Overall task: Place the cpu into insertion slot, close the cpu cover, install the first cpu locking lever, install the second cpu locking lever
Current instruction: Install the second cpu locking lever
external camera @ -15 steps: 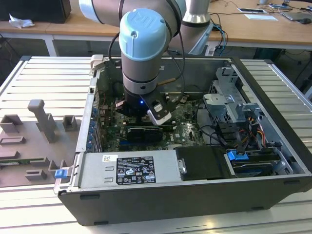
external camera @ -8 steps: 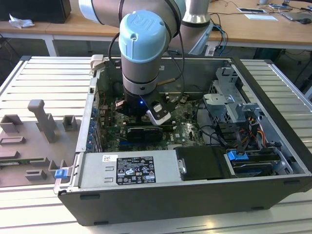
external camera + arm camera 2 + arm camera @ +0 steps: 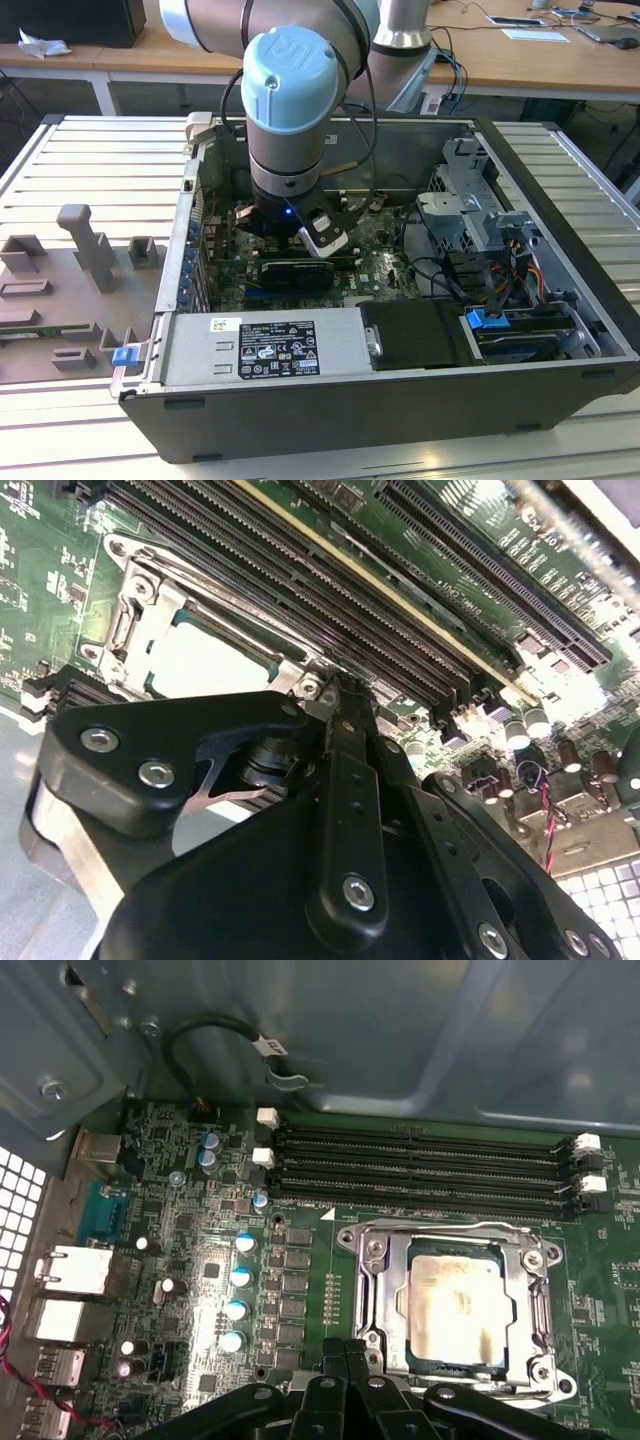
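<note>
Black gripper [image 3: 345,1360] fingers pinched together, empty, just beside the insertion slot [image 3: 365,1245] rim. Cpu [image 3: 457,1305] seated in slot, cpu cover [image 3: 530,1305] down over it. Judging lever step in hand; needs precise hooking. Memory slots [image 3: 420,1170] beyond.

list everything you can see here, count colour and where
pale silver-grey square cpu: one, seated in the socket, under the frame's window
silvery metal cpu cover frame: one, lying flat around the chip
square metal-rimmed insertion slot: one, on the green board
long black memory slots: about eight, on both sides of the socket
green circuit board: one, inside the case
dark grey open computer case: one, on the slatted table
grey plastic fixture tray: one, at the exterior view's left
black gripper: one, fingertips together at the socket's edge
</note>
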You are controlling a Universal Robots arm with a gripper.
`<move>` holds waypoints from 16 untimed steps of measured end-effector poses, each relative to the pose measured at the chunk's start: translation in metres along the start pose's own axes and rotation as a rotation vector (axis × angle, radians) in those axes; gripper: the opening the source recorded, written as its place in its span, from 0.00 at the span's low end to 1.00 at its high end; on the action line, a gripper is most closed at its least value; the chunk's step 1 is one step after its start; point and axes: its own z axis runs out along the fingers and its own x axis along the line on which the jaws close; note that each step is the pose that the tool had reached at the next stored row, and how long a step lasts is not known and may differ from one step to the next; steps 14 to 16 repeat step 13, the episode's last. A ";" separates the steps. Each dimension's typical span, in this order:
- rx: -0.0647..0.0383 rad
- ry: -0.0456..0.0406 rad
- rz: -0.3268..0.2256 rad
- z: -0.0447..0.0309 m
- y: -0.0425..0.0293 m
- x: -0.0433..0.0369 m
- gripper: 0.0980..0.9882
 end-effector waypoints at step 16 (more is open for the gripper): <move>0.000 -0.0002 0.000 -0.0182 0.0057 -0.0003 0.01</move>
